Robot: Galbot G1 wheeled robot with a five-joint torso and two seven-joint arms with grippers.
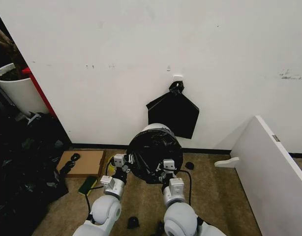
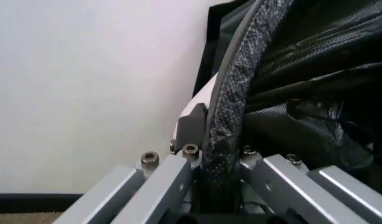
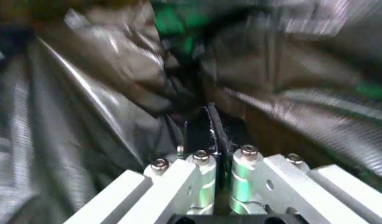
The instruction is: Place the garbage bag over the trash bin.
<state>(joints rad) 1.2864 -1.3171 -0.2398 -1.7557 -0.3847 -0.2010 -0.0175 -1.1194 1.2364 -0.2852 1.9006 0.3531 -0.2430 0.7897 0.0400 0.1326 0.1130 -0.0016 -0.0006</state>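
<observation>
Left pincer (image 2: 206, 140) pressed together on the bin's rim with the garbage bag (image 1: 155, 155) folded over it, at the bag's left side, well off the floor (image 1: 215, 196). Right pincer (image 3: 209, 133) likewise closed on a thin pleat of the same film, at the bag's lower right. Between the two, black film sagging loosely into the mouth of the trash bin (image 1: 156, 127); a sliver of cream-white rim peeking out above the film on the wall side, so the bin apparently tipped toward the robot, held up by the rim. Close behind, a flat black bag with a knotted top (image 1: 173, 112) hanging on a wall hook (image 1: 177, 78). Farther left, a cardboard sheet (image 1: 85, 162) on the floor, a heap of black plastic sheeting (image 1: 23, 167) and a white plant pot (image 1: 15, 88); at right, a white board (image 1: 274, 162) leaning.

Risks, as a judgement: thin film tearing under uneven pull from the two grips; the narrow right-hand pleat slipping free and the film springing off the rim; the bag sliding out of the bin; the hanging bag snagged if lifted higher.
</observation>
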